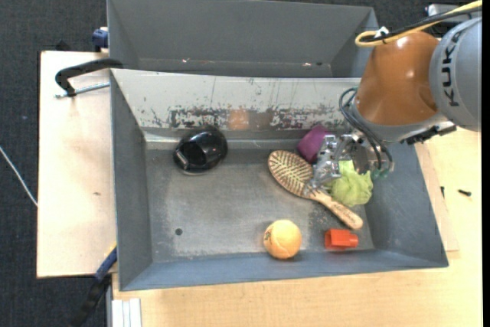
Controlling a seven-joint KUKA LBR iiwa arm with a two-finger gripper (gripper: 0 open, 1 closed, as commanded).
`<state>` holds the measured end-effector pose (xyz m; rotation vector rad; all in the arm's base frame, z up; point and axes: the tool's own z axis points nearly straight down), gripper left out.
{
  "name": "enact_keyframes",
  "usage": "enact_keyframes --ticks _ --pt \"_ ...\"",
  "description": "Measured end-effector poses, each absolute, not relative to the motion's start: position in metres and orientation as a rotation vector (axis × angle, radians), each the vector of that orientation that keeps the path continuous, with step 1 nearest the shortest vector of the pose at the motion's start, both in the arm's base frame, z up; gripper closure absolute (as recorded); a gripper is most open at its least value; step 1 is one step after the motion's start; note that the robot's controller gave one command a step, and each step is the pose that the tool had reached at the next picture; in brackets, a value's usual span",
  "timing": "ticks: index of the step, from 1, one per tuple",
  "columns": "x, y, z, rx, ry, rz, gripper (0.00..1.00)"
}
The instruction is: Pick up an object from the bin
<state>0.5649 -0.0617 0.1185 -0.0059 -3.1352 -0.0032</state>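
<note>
1. The bin (pixel 129 188) has sloping walls, so loose things probably settle on its flat floor.
2. The arm (pixel 398 84) dips in at the right end. Whether its tool (pixel 342 158) is wide or narrow I cannot tell.
3. The brush (pixel 295 172) lies flat, its handle passing just beside the tool.
4. The green lump (pixel 354 188), the likeliest target, sits right under the tool, against that handle.
5. The ball (pixel 282 239) and red block (pixel 341 240) lie apart, nearer the front.

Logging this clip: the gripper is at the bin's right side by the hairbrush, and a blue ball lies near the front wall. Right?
Not blue: the camera view shows the ball near the front wall is yellow-orange. The gripper is at the right side of the bin by the hairbrush.
</note>
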Motion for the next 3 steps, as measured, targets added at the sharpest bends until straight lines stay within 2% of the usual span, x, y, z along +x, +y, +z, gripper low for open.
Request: enact_keyframes --ticks 1,3 --pt "0.567 -0.062 0.142 -0.005 -3.143 -0.001 1.0" --pt "0.569 -0.062 0.16 -0.006 -3.151 0.0 1.0"
